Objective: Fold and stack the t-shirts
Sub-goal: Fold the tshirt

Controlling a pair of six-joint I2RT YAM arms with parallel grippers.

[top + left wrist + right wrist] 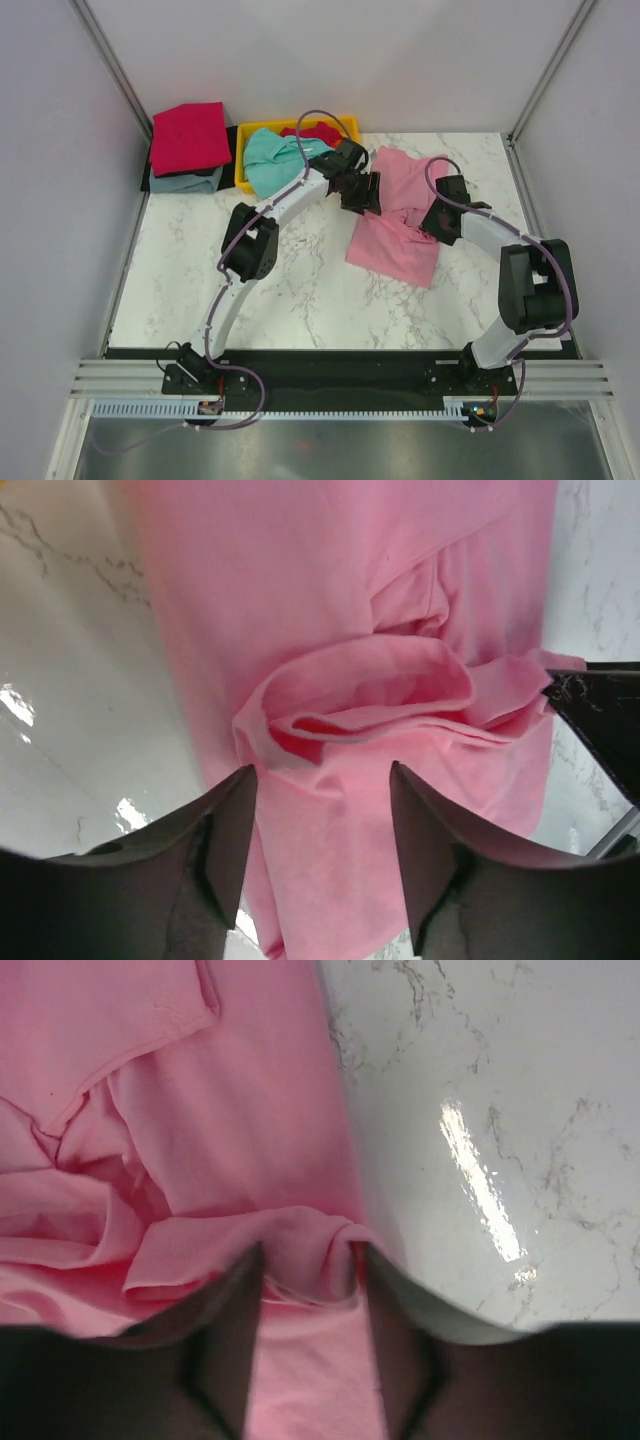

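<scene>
**A:** How does the left pincer (pixel 320 775) stand?

**B:** Spread. Its two dark fingers (pixel 225 830) are apart and pinch nothing. A rolled fold of the pink t-shirt (pixel 300 580) lies just beyond the tips, and flat pink cloth lies under the gap.

**A:** And the right pincer (pixel 308 1255)?

**B:** Parted as well. A small ridge of the same shirt sits between its tips, but I can't tell whether the cloth touches both of them. To its right is bare marble table (pixel 500 1110), and to its left and ahead is rumpled pink cloth.

**A:** Where is the shirt as a whole?

**B:** It lies creased and part-folded on the table, under both pincers, which hang near each other over its middle.

**A:** And the other shirts?

**B:** Just behind the left pincer's wrist is the yellow tray (pixel 300 120). The teal t-shirt (pixel 270 160) spills over its near rim, and the red t-shirt (pixel 322 131) lies in the tray behind the teal one. To the left of the tray, well apart from both pincers, the crimson t-shirt (pixel 190 135) lies folded on the grey-blue t-shirt (pixel 190 182).
</scene>
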